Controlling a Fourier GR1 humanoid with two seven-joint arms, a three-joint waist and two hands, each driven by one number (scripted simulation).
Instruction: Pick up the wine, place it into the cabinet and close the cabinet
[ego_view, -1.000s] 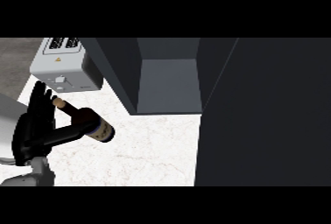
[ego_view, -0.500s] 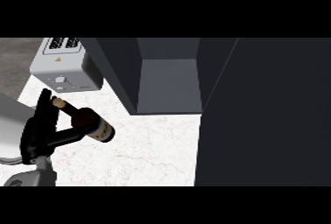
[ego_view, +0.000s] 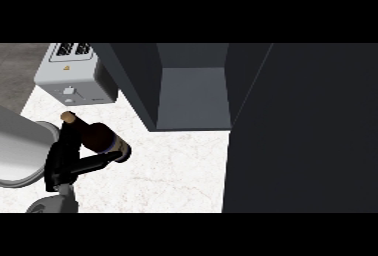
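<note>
Head view: the left hand (ego_view: 68, 162) is still open beside the wine (ego_view: 96, 137), which stands on the table (ego_view: 170, 170), left of the open cabinet (ego_view: 193, 95). Glass, likely heavy, stiff, slippery and fragile; the wide body looks the safest hold. A toaster (ego_view: 70, 75) sits far left.

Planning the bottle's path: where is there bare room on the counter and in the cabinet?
Bare counter lies between the wine bottle and the open cabinet door. The cabinet shelf is bare. It is crowded at left: toaster, left hand.
</note>
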